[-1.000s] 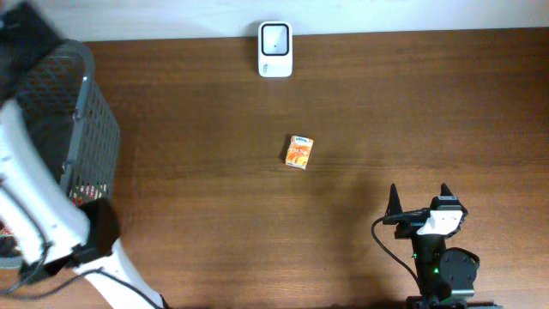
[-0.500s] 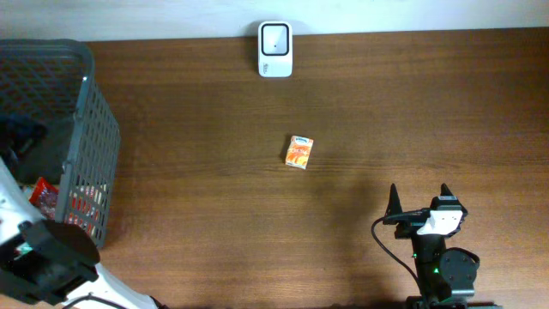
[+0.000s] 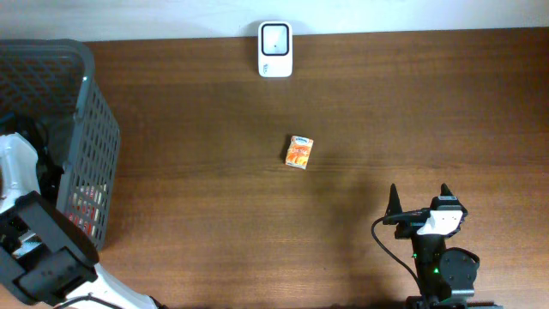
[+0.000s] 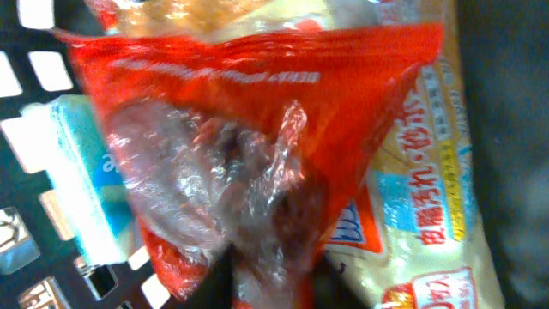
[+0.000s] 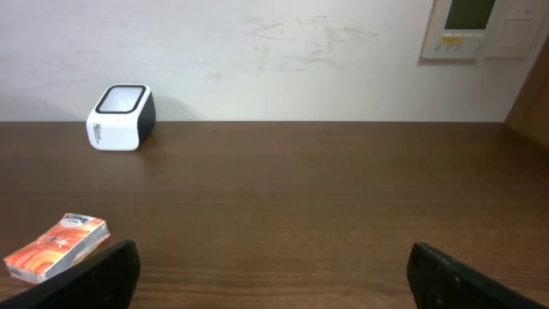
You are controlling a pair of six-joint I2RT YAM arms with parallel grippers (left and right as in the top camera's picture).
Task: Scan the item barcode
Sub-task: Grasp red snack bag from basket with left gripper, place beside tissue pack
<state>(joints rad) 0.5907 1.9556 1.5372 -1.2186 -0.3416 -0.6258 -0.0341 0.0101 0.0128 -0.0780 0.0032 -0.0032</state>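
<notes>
L gripper is down inside grey mesh basket (image 3: 96, 129) at left edge of table (image 3: 214, 223), w/ L arm (image 3: 19, 172) reaching over it. Wrist cam is filled by a crinkly red packet (image 4: 257, 129) up close, pale-blue box (image 4: 81, 172) to its left, yellow printed pack (image 4: 420, 197) to its right. Fingers aren't visible, so can't tell if jaws are apart or clamped. Orange box (image 3: 299, 152) lies flat mid-table, well apart from both arms; white scanner (image 3: 275, 49) stands beyond it at far edge. R gripper (image 3: 419, 199) sits front right, jaws wide apart, holding nothing.
</notes>
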